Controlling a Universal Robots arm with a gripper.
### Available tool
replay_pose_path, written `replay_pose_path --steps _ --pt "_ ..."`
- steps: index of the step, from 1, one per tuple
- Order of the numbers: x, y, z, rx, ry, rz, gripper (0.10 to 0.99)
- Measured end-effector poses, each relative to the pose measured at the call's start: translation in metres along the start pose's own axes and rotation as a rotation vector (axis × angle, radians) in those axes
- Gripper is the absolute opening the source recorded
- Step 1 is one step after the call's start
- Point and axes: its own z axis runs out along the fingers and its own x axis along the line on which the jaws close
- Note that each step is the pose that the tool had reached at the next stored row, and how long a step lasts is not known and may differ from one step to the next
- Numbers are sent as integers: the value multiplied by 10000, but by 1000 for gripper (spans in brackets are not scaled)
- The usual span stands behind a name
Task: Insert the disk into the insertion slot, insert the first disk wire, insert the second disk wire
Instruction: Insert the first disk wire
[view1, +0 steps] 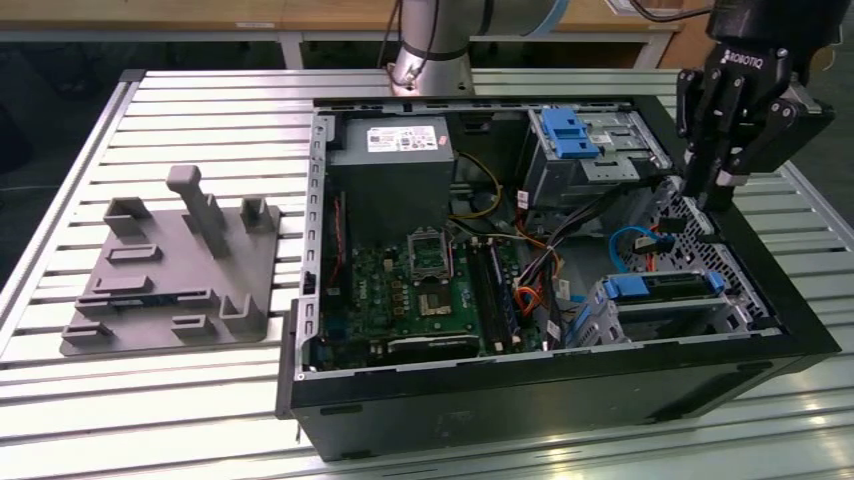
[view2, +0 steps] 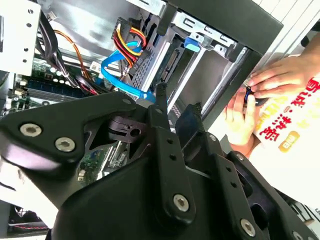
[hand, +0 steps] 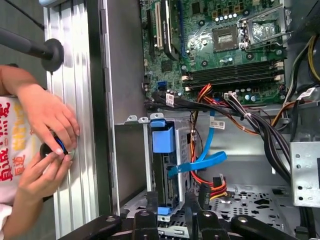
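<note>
exterior view: hand (view1: 705, 190) hovers near the disk (view1: 661, 288), seated in its slot (view1: 731, 300); open partway, holding nothing. the blue wire (hand: 202, 160) likely needs lining up squarely before any push.

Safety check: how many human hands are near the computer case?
2. One hand and another hand are together over the slatted table, just outside the case wall; others may be hidden.

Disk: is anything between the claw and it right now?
The disk sits in the insertion slot. A flat blue cable loops beside its edge, partly between it and the claw; nothing else visibly intervenes.
</note>
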Motion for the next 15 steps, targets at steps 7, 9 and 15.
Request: replay_pose_path --steps 7,9,15 --pt "-63 -9 31 -231 56 604 349" --pt "-68 -9 45 -359 56 930 349" --pt "-189 -8 53 -386 60 1002 349"
